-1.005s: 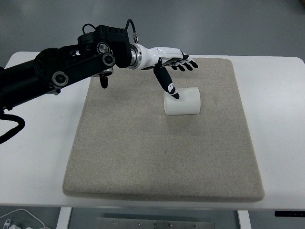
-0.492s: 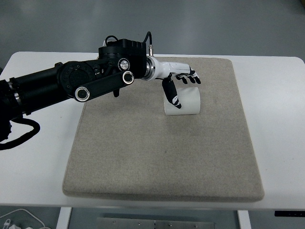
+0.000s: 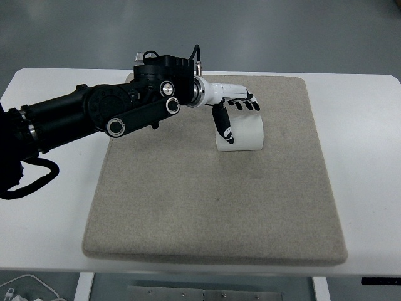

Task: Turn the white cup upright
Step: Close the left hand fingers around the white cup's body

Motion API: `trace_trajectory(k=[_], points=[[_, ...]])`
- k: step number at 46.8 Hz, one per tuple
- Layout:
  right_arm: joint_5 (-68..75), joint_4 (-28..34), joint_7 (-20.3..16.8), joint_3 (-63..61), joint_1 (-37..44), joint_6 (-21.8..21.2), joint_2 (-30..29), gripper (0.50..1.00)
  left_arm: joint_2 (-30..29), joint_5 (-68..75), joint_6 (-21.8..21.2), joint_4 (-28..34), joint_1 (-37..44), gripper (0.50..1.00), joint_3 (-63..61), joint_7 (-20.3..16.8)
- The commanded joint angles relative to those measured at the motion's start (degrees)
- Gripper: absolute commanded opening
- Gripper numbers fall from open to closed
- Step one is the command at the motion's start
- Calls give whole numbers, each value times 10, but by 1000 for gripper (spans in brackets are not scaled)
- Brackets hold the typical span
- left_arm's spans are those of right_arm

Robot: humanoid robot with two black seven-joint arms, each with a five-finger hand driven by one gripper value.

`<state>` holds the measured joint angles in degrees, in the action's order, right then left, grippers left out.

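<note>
The white cup (image 3: 245, 134) lies on its side on the beige mat (image 3: 213, 207), in the upper middle of the top view. My left hand (image 3: 237, 114) reaches in from the left on a black arm and sits over the cup's upper left part. Its thumb hangs down across the cup's left end, and the fingers (image 3: 247, 105) curl over the cup's far edge. The hand touches the cup without a closed hold on it. My right arm does not show.
The mat covers most of a white table (image 3: 363, 157). The black forearm (image 3: 106, 116) spans the mat's upper left corner. Cables (image 3: 25, 290) lie below the table's front left edge.
The left arm has pushed further right and lower. The hand came down from above the cup's far left onto the cup, thumb now across its left end. The cup has not moved.
</note>
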<state>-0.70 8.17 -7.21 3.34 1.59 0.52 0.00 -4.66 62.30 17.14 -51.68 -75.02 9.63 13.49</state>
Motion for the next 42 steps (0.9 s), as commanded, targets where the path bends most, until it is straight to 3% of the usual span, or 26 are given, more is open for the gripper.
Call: trace_trajectory(k=[1,42], points=[[0,0,0,0,-1,0,0,930,8,0,0,13,0,986,-7,-1],[0,0,0,0,0,0,0,930,28,1,0,36,5,986,-20,-1]])
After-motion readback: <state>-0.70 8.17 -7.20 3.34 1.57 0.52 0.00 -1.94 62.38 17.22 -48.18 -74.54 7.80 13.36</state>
